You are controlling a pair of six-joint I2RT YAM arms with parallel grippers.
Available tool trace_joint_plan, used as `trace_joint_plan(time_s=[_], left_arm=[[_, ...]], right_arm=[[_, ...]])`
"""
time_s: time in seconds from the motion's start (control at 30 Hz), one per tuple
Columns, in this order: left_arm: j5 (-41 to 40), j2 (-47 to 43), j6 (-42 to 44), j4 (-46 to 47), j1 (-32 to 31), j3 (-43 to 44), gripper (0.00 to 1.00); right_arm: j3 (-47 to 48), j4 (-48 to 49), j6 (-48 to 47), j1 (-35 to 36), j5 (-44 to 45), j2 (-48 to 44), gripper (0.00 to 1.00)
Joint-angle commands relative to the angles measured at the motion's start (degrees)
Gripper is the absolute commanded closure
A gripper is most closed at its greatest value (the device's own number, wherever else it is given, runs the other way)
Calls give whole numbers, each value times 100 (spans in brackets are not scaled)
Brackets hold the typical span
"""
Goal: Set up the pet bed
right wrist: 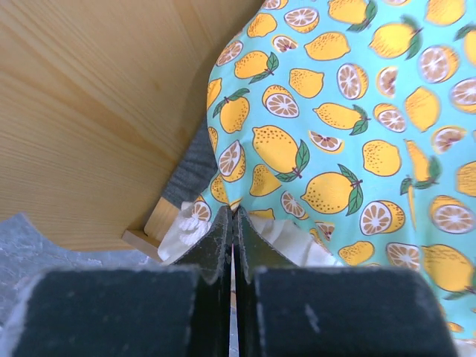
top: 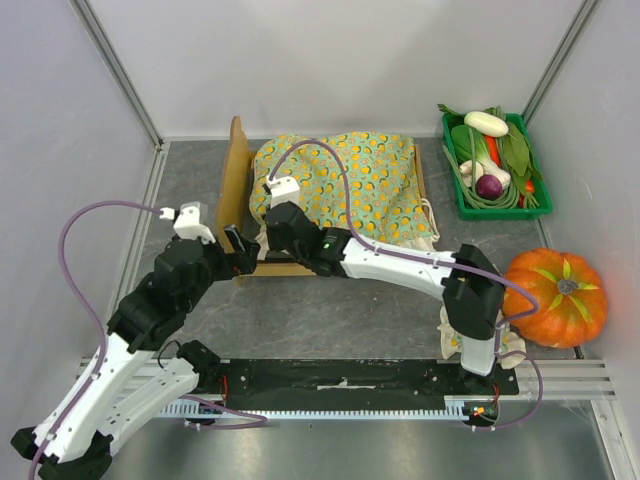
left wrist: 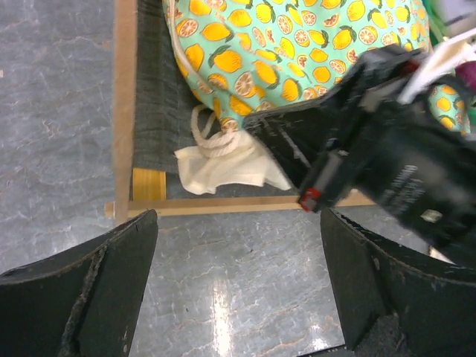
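Though unclear overhead, right claw (right wrist: pixel 233 217) pinched together.

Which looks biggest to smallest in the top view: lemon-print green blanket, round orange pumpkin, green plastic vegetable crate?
1. Lemon-print green blanket
2. Round orange pumpkin and green plastic vegetable crate: alike, unranked.

Arms (top: pixel 400 262) white, black joints; purple cables (top: pixel 110 203).

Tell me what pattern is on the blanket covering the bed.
The blanket has yellow lemons and slices on turquoise; clearest in right wrist view.
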Motion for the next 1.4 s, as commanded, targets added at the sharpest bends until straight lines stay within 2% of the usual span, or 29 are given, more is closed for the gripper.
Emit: trace_joint_plan(time_s=[0.0,0.07,0.2,0.5,0.53,0.57,0.73,0.83,0.97,1.37], left_arm=[[110,503,658,698,27,234,5],[5,793,773,908,27,243,4],[-75,1346,887,1225,36,261,5],[-268,1901,1011,1814,36,6,18],[-294,1954,984,1823,36,-73,21],[-321,1981,984,1849,36,-117,35],[-225,2104,879,2218,36,-530,60],[-207,2218,685,2507,36,-767,61],[-347,2384,475,3175,36,-1119,54],[-698,3650,843,5267,36,-1339,52]], right_arm=[[-213,342,-212,-277,266,-584,100],[-223,334,-221,-392,20,-594,100],[-284,316,-396,-611,134,-690,100],[-144,272,-520,-1077,-296,-603,100],[-126,263,-529,-1095,-305,-594,100],[-108,254,-546,-1121,-332,-559,100],[15,228,-555,-1218,-481,-444,100],[85,219,-581,-1262,-525,-400,100],[138,219,-564,-1315,-578,-392,100],[94,219,-458,-1333,-639,-462,100]])
